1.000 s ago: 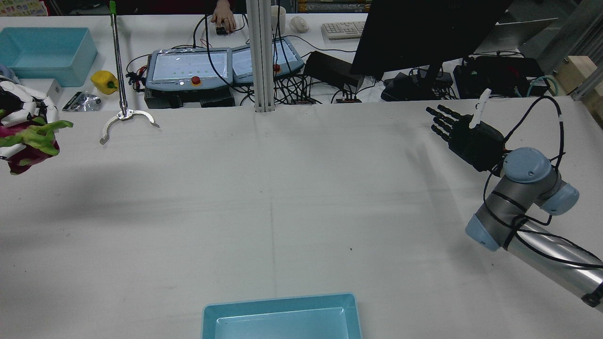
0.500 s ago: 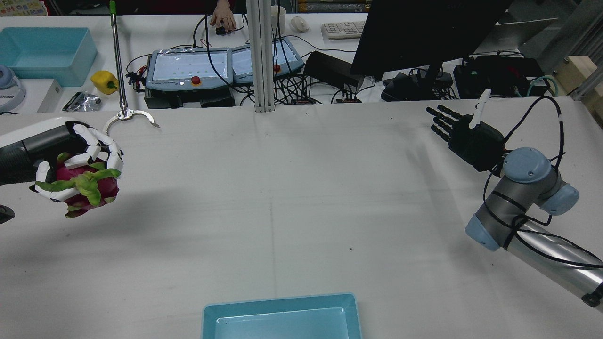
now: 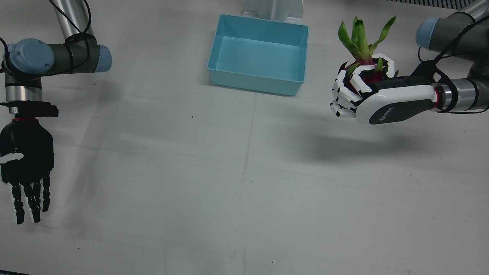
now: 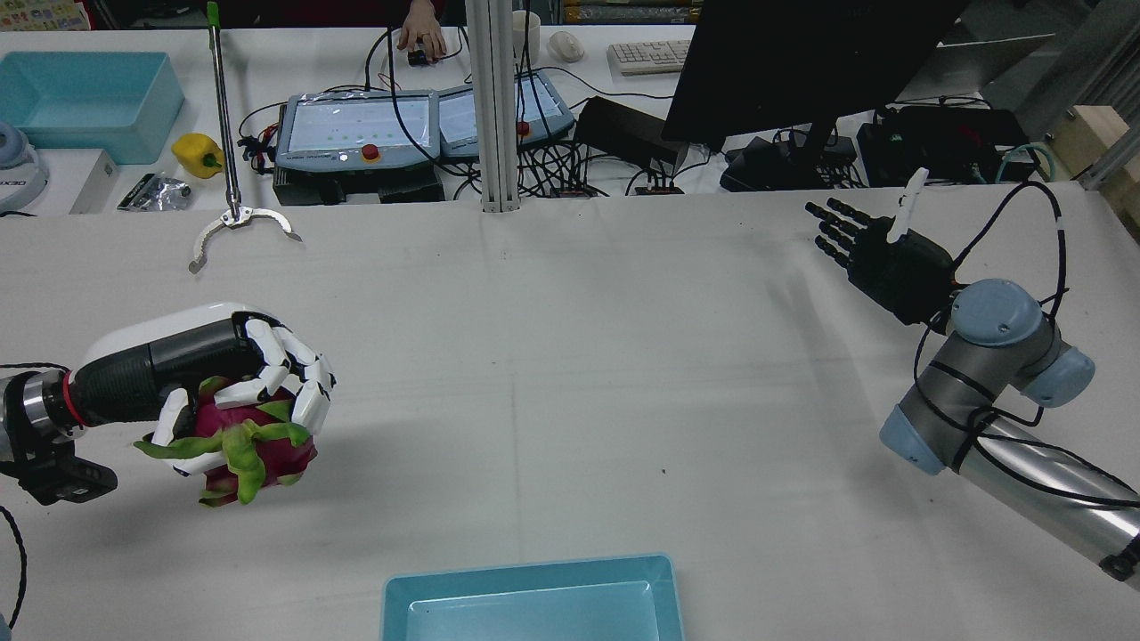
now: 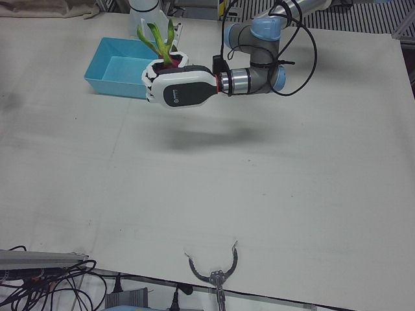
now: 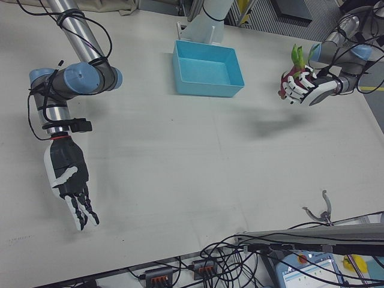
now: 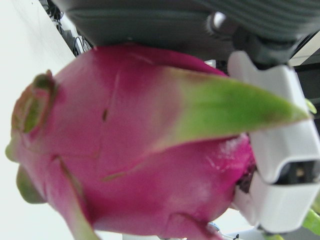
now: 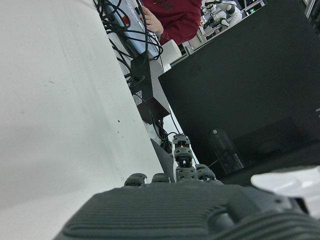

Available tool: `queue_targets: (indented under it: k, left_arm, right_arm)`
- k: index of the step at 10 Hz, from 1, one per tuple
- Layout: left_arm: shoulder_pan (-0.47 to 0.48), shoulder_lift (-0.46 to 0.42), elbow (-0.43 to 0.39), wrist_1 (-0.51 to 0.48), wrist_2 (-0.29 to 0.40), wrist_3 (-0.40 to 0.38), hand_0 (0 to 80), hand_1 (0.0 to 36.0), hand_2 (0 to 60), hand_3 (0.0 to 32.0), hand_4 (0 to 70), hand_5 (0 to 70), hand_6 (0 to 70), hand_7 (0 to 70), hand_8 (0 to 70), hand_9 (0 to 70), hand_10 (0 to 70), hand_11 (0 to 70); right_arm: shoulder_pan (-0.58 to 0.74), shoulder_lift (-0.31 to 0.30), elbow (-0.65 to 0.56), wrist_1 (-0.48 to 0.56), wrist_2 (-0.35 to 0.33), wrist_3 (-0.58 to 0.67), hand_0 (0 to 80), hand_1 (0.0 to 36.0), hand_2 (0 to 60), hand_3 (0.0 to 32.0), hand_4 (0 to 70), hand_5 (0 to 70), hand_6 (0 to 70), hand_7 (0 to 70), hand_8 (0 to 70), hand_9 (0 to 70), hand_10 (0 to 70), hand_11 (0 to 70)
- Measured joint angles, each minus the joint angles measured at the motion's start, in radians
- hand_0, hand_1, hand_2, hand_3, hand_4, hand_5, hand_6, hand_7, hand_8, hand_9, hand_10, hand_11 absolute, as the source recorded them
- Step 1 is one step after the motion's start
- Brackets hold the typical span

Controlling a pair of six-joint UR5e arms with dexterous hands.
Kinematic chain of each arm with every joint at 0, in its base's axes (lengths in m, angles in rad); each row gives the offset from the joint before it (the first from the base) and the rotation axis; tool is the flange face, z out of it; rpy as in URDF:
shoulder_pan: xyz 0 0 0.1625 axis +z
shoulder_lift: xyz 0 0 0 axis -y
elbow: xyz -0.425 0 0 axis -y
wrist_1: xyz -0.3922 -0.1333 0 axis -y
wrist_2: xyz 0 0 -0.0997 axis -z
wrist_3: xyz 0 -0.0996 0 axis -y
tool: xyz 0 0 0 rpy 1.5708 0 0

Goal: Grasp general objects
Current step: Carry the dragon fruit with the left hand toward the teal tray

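In the front view, a dragon fruit (image 3: 363, 70) is held tight by the white left hand (image 3: 366, 97), up in the air at 1 o'clock. A blue bin (image 3: 259, 53) is seen at 12 o'clock, near the fruit. The black right hand (image 3: 26, 168) is spread flat with nothing in it, at 9 o'clock.

In the rear view, the fruit (image 4: 245, 445) is wrapped by the left hand (image 4: 223, 378) above the desk (image 4: 570, 356), at 8 o'clock. Half a second ago it was seen higher up that view, close to the claw tool (image 4: 236, 227); now it has been carried nearer the bin (image 4: 534, 601). The right hand (image 4: 886, 258) has not been moved.

In the left hand view, the picture is filled by the pink fruit (image 7: 130, 145).

To do this step well, the fruit should be kept squeezed gently and lowered into the bin before it is let go.
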Motion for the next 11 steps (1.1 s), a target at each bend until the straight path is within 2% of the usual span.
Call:
queue_targets:
  k: [5, 7, 11]
  left_arm:
    - [0.183, -0.001, -0.063, 0.032, -0.046, 0.007, 80.0, 36.0, 60.0, 0.0, 70.0, 70.0, 70.0, 67.9, 69.1, 70.0, 70.0, 70.0]
    - [0.264, -0.002, -0.082, 0.034, -0.080, 0.018, 80.0, 36.0, 60.0, 0.0, 70.0, 70.0, 69.4, 66.7, 66.5, 70.0, 70.0, 70.0]
    - [0.460, -0.029, -0.122, 0.074, -0.209, 0.101, 80.0, 36.0, 60.0, 0.0, 70.0, 70.0, 63.2, 63.7, 62.7, 70.0, 70.0, 70.0]
  right_arm:
    - [0.000, 0.000, 0.000, 0.000, 0.000, 0.000, 0.0, 0.0, 0.0, 0.0, 0.0, 0.0, 0.0, 0.0, 0.0, 0.0, 0.0, 0.0]
    - [0.000, 0.000, 0.000, 0.000, 0.000, 0.000, 0.0, 0.0, 0.0, 0.0, 0.0, 0.0, 0.0, 0.0, 0.0, 0.0, 0.0, 0.0]
    - [0.000, 0.000, 0.000, 0.000, 0.000, 0.000, 0.0, 0.0, 0.0, 0.0, 0.0, 0.0, 0.0, 0.0, 0.0, 0.0, 0.0, 0.0]
